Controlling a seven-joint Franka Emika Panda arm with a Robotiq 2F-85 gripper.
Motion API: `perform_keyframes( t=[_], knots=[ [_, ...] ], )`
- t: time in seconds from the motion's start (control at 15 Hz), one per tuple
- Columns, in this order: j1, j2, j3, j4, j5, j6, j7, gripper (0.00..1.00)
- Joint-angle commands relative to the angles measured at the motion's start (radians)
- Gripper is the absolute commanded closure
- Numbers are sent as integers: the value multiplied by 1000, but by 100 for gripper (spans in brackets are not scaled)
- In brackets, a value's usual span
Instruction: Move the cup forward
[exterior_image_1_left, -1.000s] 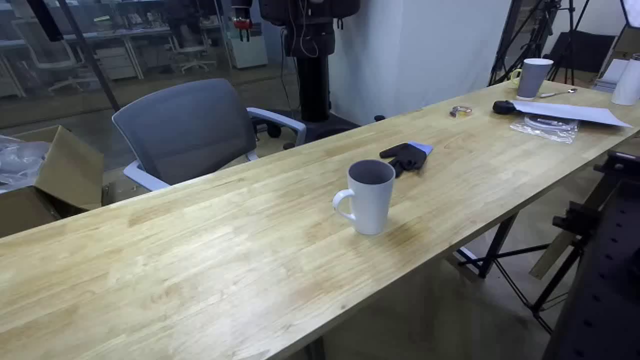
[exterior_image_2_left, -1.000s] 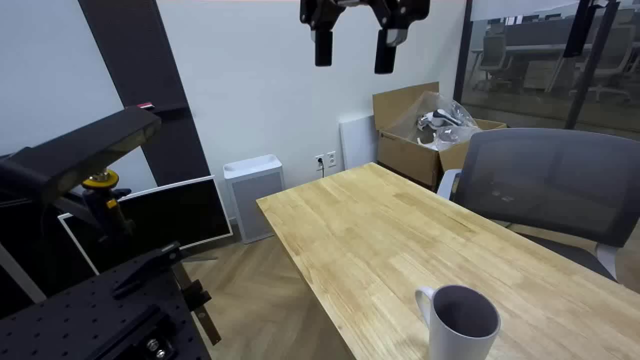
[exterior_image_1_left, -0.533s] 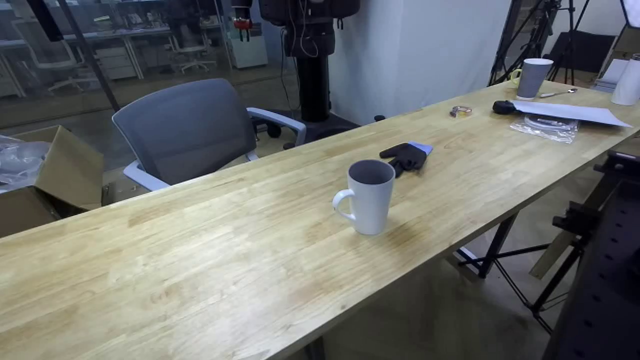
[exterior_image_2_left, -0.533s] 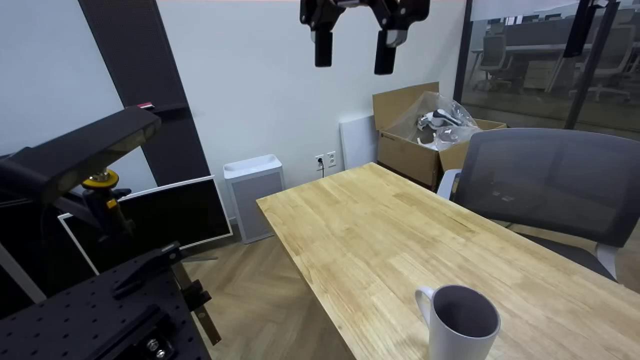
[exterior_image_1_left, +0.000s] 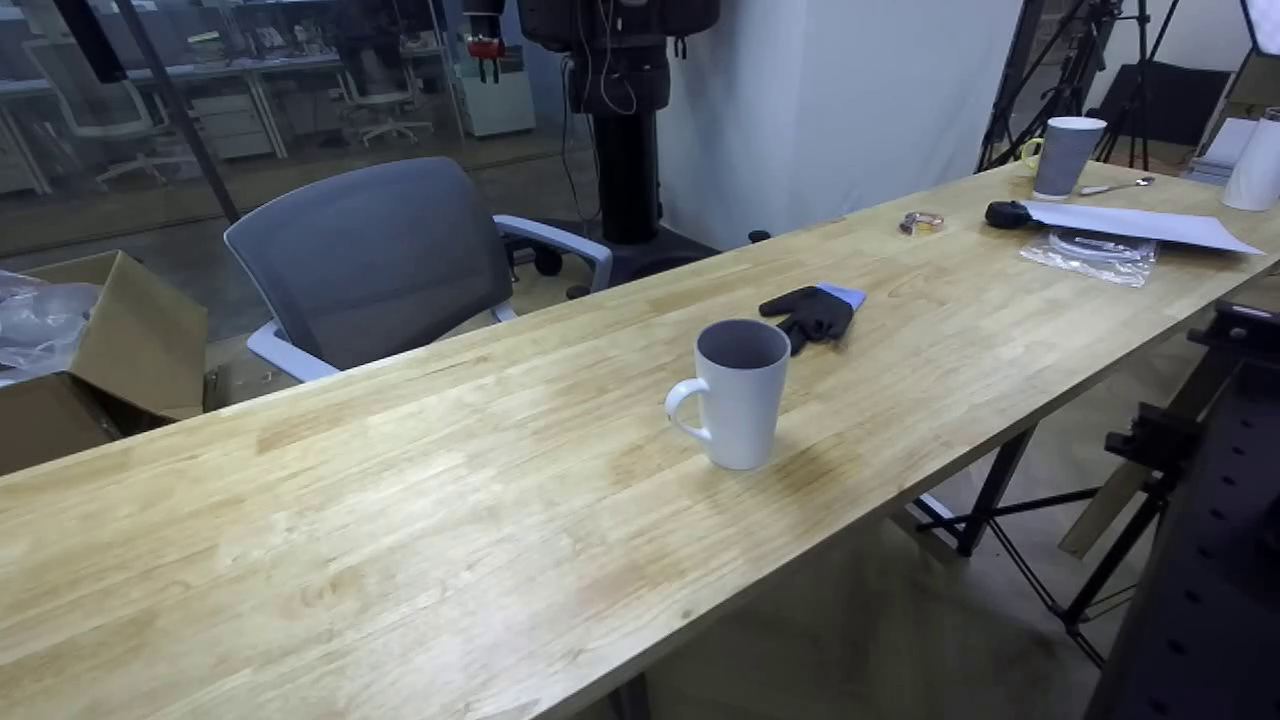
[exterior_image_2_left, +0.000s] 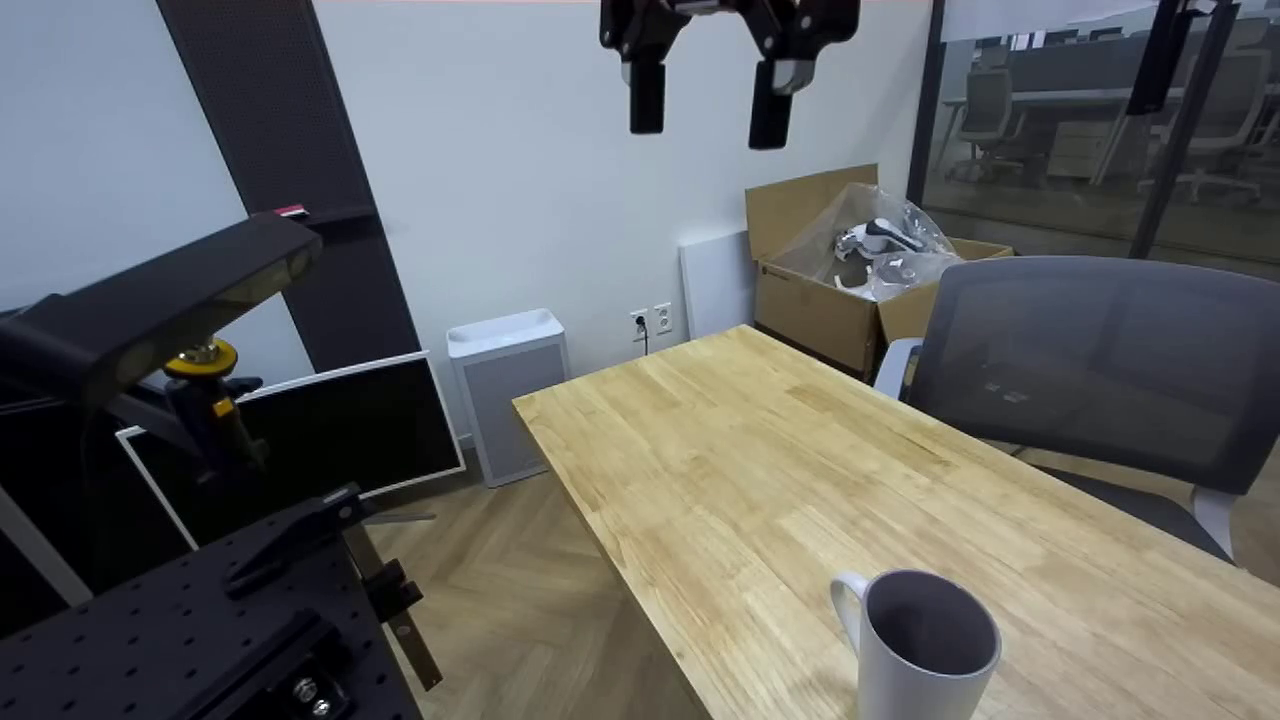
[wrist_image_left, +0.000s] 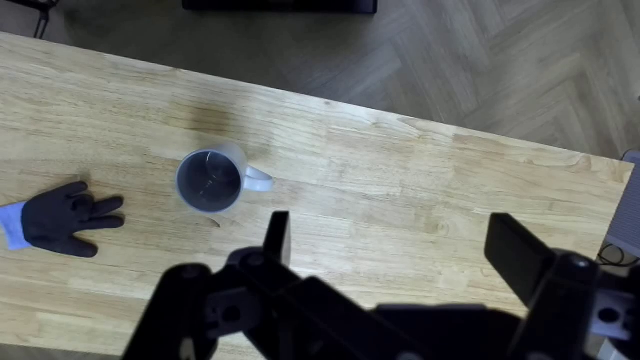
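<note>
Above the wooden table (exterior_image_1_left: 400, 560): gripper (exterior_image_2_left: 708, 112), one, fingers (exterior_image_2_left: 647, 98) spread wide, pointing down.
White cup (exterior_image_1_left: 745, 415), one, stands upright on the table near the black-and-blue glove (exterior_image_1_left: 818, 315), well apart from the gripper; in the wrist view it sits outside the gap between the fingers. Gripper pose and the places of cup and glove are unchanged from the earlier exterior frames.

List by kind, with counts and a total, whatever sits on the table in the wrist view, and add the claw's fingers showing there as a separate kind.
Mug: 1
Glove: 1
Claw fingers: 2
Total: 4
</note>
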Motion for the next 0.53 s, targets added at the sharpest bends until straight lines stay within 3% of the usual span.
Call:
perform_keyframes(
  t=[0.0, 0.47],
  knots=[
    [1, 0, -1, 1, -1, -2, 0, 0],
    [-16, 21, -20, -24, -13, 98, -30, 0]
  ],
)
